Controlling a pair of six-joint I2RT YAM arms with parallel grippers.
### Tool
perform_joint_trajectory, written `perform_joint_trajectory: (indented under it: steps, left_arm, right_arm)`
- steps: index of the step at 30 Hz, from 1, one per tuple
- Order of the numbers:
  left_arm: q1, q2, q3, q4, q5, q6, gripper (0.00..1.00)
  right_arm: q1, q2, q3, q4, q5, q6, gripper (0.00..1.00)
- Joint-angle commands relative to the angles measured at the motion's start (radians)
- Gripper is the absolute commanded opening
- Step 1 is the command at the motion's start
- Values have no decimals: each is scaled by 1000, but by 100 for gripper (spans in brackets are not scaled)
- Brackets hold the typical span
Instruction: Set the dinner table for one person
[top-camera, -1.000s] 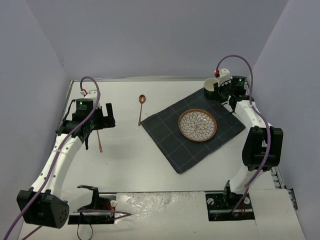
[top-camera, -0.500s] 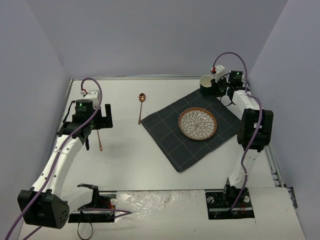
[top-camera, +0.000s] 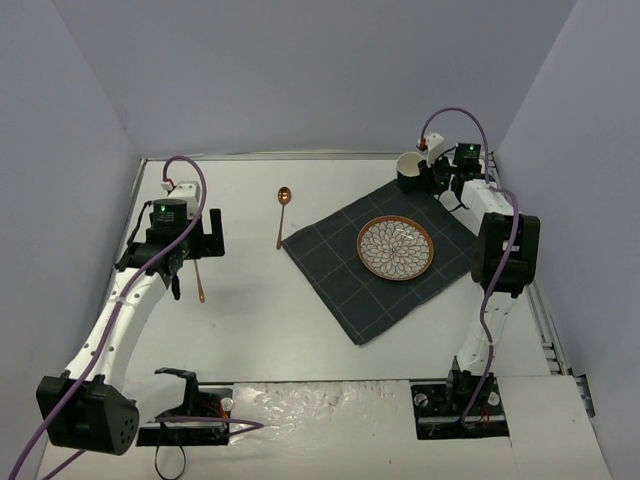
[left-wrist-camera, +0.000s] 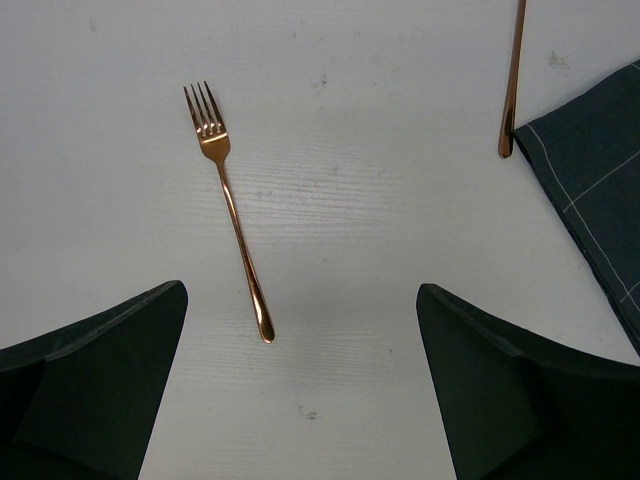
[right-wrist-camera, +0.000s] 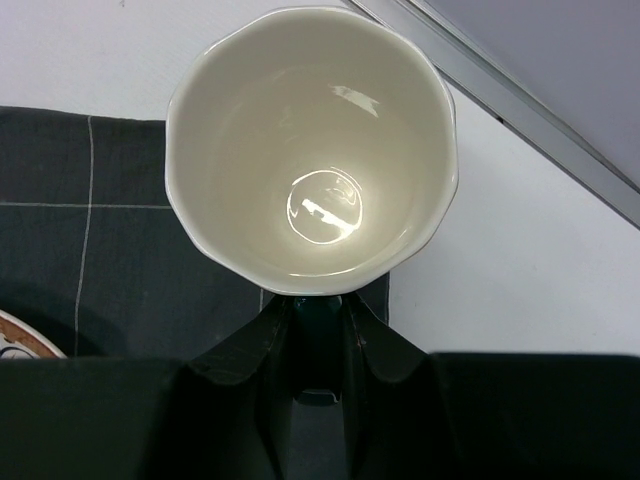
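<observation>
Right gripper (right-wrist-camera: 318, 335) clasping empty cream-lined cup (right-wrist-camera: 310, 150), upright

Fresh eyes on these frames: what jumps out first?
The flower-patterned plate sits on the dark grey cloth, right of centre on the white dinner table. At the cloth's far corner the right gripper holds an empty cup. On the left, a copper fork lies under the open left gripper, with a copper spoon beside the cloth.
</observation>
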Motion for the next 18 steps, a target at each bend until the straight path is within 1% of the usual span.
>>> perform_joint_trajectory:
  steps: [1,4,7,8,12,13,14,16,17,18]
  left_arm:
    - [7,-3,18,51,-30,17,97]
    - [7,0,18,54,-30,17,97]
    - [7,3,18,52,-29,19,97]
    - [7,3,19,52,-30,19,97]
    - [7,4,20,51,-34,19,97]
    - [7,4,20,50,-35,19,97]
    - [7,5,20,49,-38,19,97]
    - [7,7,21,45,-42,14,97]
    - [7,8,22,43,-44,11,97]
    - [7,9,23,41,-47,8,97]
  right_arm:
    - [-2,-5,67,121,-68,-20,0]
    - [-11,10,67,120,-86,-15,0]
    - [-13,19,67,119,-74,-22,6]
    - [-16,21,68,118,-71,-23,10]
    - [-27,14,70,118,-61,-11,36]
    - [-28,9,70,118,-58,-7,43]
    - [-30,2,69,118,-49,-4,53]
    - [-30,-19,66,118,-29,-1,67]
    - [-30,-33,64,118,-17,1,73]
    - [-30,-46,62,117,-9,6,76]
